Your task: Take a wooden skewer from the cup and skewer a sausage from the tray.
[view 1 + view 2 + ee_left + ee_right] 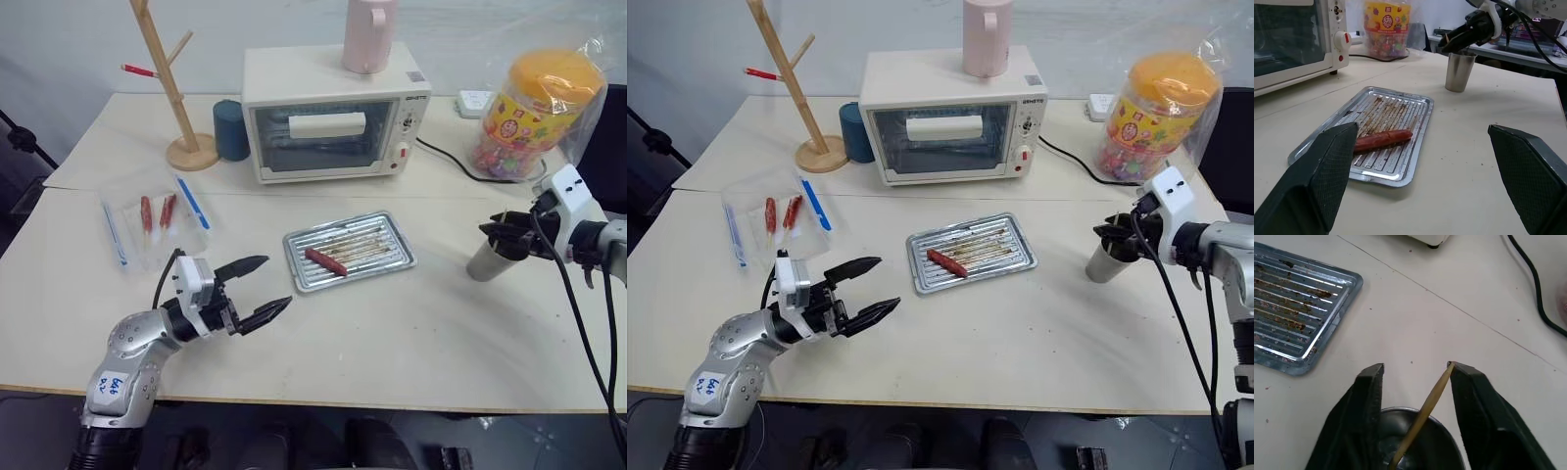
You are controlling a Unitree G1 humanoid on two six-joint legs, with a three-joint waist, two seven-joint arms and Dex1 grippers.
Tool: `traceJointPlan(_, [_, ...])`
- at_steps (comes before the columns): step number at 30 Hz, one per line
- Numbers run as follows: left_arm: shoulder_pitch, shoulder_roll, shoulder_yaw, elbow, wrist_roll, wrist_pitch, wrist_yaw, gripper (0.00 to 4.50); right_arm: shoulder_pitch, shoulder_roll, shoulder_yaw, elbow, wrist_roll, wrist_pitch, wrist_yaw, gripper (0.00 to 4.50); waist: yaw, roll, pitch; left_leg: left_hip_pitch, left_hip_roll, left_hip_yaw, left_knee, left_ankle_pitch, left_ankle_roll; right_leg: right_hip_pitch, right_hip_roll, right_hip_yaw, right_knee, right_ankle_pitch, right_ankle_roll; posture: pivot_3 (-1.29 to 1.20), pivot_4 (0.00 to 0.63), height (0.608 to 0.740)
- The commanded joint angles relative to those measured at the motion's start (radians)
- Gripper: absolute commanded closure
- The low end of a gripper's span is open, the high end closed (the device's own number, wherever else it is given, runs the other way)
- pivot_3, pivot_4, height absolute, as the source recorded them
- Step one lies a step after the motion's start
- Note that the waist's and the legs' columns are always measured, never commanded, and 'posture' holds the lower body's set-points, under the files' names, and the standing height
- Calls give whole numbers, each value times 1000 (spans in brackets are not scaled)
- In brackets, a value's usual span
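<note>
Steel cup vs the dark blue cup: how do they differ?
The steel cup is shiny, tapered, and stands right of the tray under the right pincer. It holds a wooden skewer. The dark blue cup is matte, straight-sided, and sits beside the toaster oven. Both stand upright.

Left gripper [263, 286] agape, right gripper [1415, 369] half-closed

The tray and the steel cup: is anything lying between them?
No. Between the tray and the cup the left eye view shows bare tabletop.
</note>
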Motion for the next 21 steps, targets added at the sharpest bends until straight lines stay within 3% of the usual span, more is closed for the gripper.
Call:
traceJointPlan(1, [0, -6, 2, -12, 8, -31, 1, 0, -32, -35, -51, -34, 12, 30, 25, 3494, 0, 0, 0, 0, 0, 0, 0, 0, 0, 0, 0, 0, 0, 0, 0, 0, 150, 740])
traceJointPlan(5, [-7, -13, -4, 1, 14, -43, -2, 0, -81, -63, -119, -23, 50, 77, 41, 4398, 0, 1, 1, 0, 0, 0, 0, 0, 0, 0, 0, 0, 0, 0, 0, 0, 150, 740])
traceJointPlan(13, [-52, -22, -12, 60, 18, -63, -31, 0, -168, -157, -199, -42, 131, 165, 158, 4398, 1, 3, 2, -1, 0, 0, 0, 0, 0, 0, 0, 0, -2, 0, 0, 0, 150, 740])
traceJointPlan(18, [-80, -37, -12, 68, -14, -45, -40, 0, -242, -68, -293, -135, 350, 305, 185, 4398, -4, 4, 2, -1, 0, 0, -1, -1, 0, 0, 0, 0, -1, 0, 0, 0, 150, 740])
traceJointPlan(21, [-97, -52, -12, 48, -56, -14, -44, 0, -303, 66, -371, -184, 549, 452, 84, 4398, -5, 3, 2, -1, 1, 0, -1, -1, 0, 0, 1, -1, -1, 0, 0, 0, 150, 740])
